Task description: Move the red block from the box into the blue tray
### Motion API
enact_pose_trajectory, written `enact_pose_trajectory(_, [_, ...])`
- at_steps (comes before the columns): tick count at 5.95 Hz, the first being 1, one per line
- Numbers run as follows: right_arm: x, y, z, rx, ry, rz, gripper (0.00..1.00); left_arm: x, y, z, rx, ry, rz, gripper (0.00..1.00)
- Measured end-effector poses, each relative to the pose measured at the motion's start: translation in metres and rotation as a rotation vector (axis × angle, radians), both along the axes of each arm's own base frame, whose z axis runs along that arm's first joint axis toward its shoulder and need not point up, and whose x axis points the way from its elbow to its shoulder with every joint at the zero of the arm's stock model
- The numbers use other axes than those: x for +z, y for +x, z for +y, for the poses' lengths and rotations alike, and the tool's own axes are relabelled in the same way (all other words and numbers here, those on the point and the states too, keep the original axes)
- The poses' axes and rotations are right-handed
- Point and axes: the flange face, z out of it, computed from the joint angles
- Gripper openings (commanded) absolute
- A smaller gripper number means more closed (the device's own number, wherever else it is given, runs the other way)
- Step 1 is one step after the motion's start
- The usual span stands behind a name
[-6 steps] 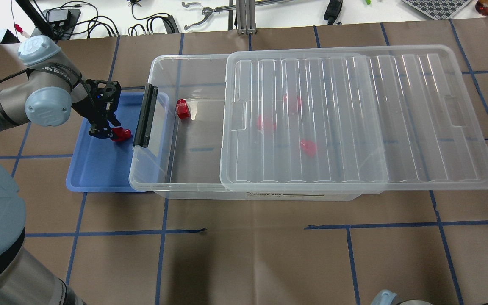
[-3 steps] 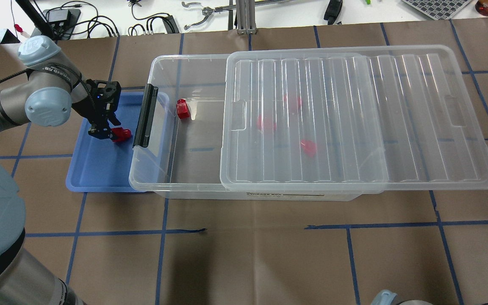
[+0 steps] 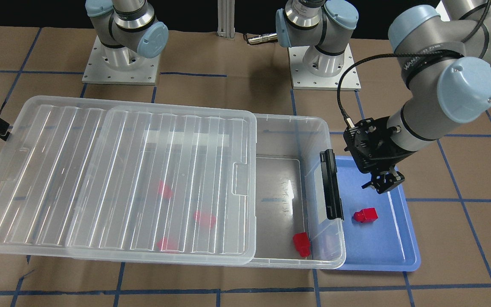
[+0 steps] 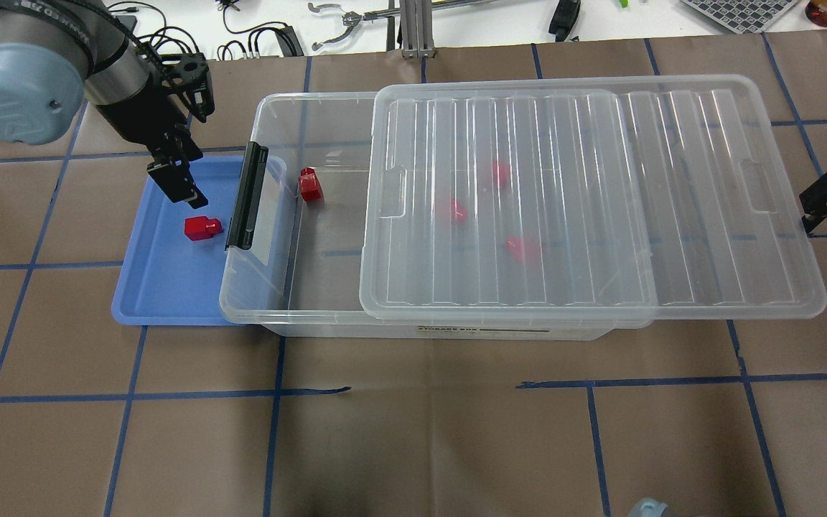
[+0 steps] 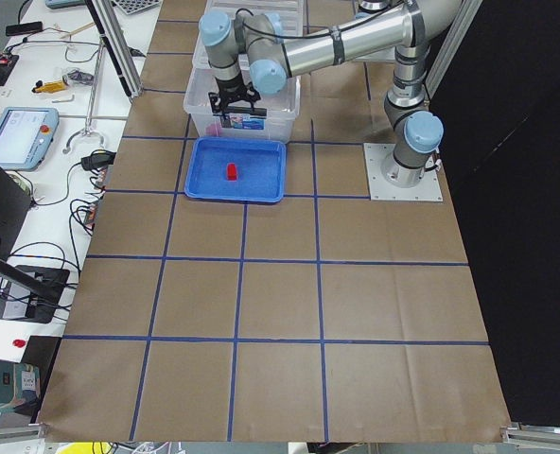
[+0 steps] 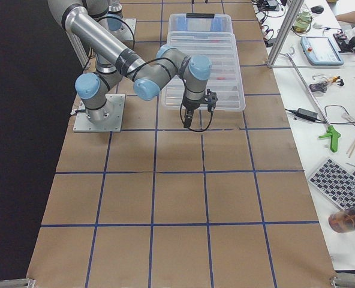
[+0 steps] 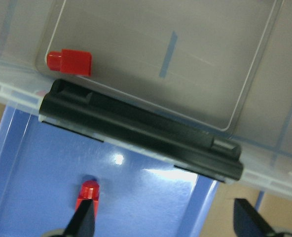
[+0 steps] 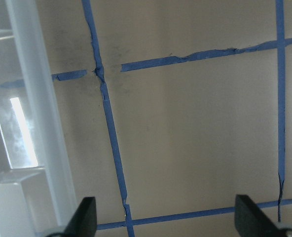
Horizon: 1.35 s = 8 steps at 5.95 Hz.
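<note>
A red block [image 4: 202, 227] lies free in the blue tray [image 4: 162, 287], also in the front view [image 3: 365, 215] and left wrist view [image 7: 88, 190]. My left gripper [image 4: 182, 188] hangs open and empty above the tray, just behind the block and apart from it. The clear box [image 4: 277, 215] has its lid [image 4: 564, 201] slid right, leaving the left end open. Another red block [image 4: 309, 184] lies in that open end. Three more show blurred under the lid. My right gripper [image 4: 819, 205] is open, just off the lid's right end.
The box's black latch bar [image 4: 245, 195] overhangs the tray's right side, close to the left gripper. Brown paper with blue tape lines [image 4: 413, 431] covers the table. Cables and tools [image 4: 342, 21] lie along the far edge.
My left gripper has let go of the red block, which now rests in the tray, and has risen and drawn back. The lid has shifted a little left. The right gripper has come further into view.
</note>
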Motion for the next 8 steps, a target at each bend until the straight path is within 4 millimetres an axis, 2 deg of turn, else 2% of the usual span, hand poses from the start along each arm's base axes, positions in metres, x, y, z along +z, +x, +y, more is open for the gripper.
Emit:
enact_pose_trajectory(2, [-0.003, 0.018, -0.005, 0.025, -0.009, -0.037, 1.00, 0.077, -0.044, 0.022, 0.220, 0.004, -0.036, 0.99])
enact_pose_trajectory(3, [-0.005, 0.029, -0.007, 0.040, -0.008, -0.046, 1.00, 0.106, -0.056, 0.030, 0.397, -0.019, -0.050, 0.99])
enact_pose_trajectory(4, [-0.007, 0.038, -0.007, 0.049, -0.005, -0.055, 1.00, 0.118, -0.060, 0.030, 0.570, -0.049, -0.053, 0.99])
enact_pose_trajectory(6, [-0.013, 0.057, -0.004, 0.064, -0.007, -0.084, 1.00, 0.123, -0.061, 0.016, 0.920, -0.115, -0.034, 0.99])
enact_pose_trajectory(8, [-0.017, 0.077, -0.006, 0.084, -0.008, -0.105, 1.00, 0.130, -0.060, 0.020, 1.155, -0.112, -0.022, 0.99])
